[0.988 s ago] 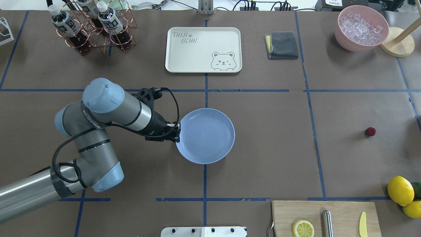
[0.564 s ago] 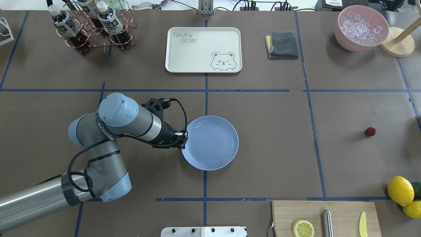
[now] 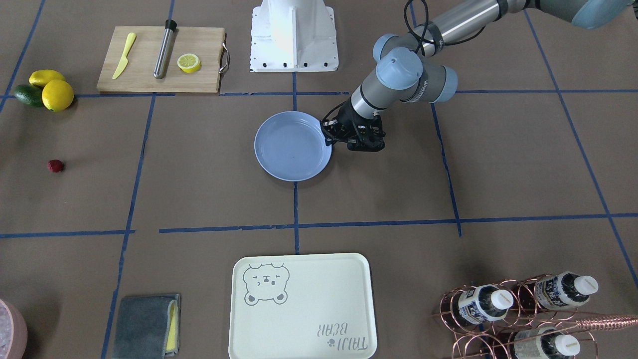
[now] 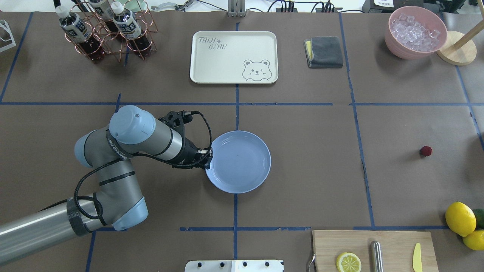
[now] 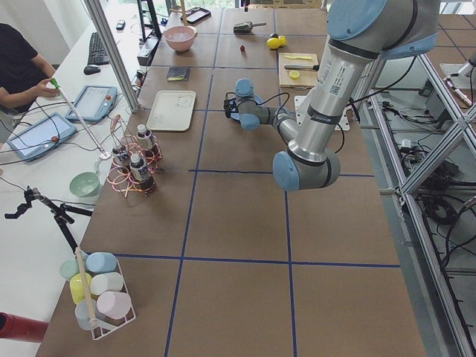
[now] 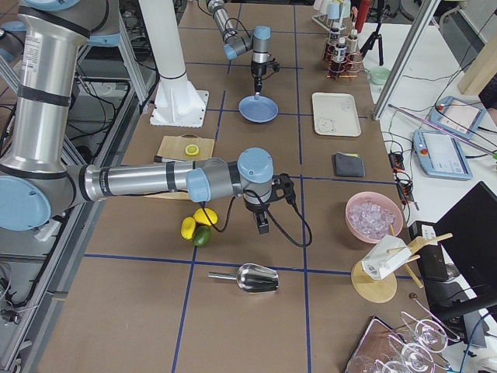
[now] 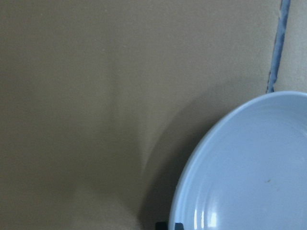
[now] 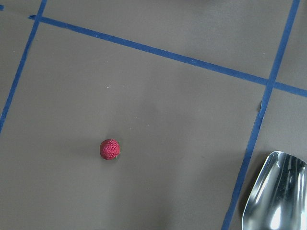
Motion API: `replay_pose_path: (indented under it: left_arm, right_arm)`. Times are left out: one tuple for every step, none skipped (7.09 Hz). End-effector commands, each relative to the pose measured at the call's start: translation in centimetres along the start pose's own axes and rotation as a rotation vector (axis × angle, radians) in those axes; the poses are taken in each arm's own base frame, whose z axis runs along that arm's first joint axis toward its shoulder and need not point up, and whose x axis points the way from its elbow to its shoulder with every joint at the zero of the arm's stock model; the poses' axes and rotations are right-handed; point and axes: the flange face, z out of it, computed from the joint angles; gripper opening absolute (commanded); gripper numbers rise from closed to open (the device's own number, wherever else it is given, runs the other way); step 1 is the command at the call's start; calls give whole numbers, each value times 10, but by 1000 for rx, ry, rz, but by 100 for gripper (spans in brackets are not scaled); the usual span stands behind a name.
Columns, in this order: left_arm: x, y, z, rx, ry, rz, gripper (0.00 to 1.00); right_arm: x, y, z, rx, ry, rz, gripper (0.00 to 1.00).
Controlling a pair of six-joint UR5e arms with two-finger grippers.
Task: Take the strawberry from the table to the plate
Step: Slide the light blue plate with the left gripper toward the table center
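Note:
The strawberry [image 4: 425,151], a tiny dark-red berry, lies alone on the brown table [image 4: 310,170] far to the right, also seen in the front view [image 3: 55,165] and the right wrist view [image 8: 110,149]. The light-blue plate [image 4: 242,162] is at the table's middle. My left gripper [image 4: 207,156] is shut on the plate's left rim, as the front view [image 3: 330,139] also shows. The left wrist view shows the plate [image 7: 249,172] casting a shadow on the paper. My right gripper [image 6: 262,224] shows only in the exterior right view; I cannot tell its state.
A cream bear tray [image 4: 233,56], a bottle rack [image 4: 107,32], a grey cloth [image 4: 324,51] and a pink bowl of ice [image 4: 415,32] line the far side. A cutting board [image 4: 372,251] and lemons [image 4: 460,218] sit near right. A metal scoop [image 8: 276,191] lies near the strawberry.
The left gripper and the plate have shifted together a little to the right and toward the near edge, then eased slightly back. The strawberry has not moved.

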Motion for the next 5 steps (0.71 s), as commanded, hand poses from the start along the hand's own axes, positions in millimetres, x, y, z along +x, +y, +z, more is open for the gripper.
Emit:
replay_pose_path:
  left_arm:
    - [-3,-2,-1,7,-3,-2,0]
    - [-3,-4,-5,13,1,-3,9]
    - [-5,-2,-10,13,6,0,45]
    - [-9,1,-16,15,12,2,55]
    - [-10,1,-15,20,10,3,69]
  right_arm:
    - [0,-1,0,2,0,-2,100]
    - [-3,-2,-1,2,-1,-7,100]
    - [-4,-1,1,-3,-2,-10,100]
    - [-6,-1,2,-1,-3,-20,100]
    - [-9,-3,5,8,3,-51,100]
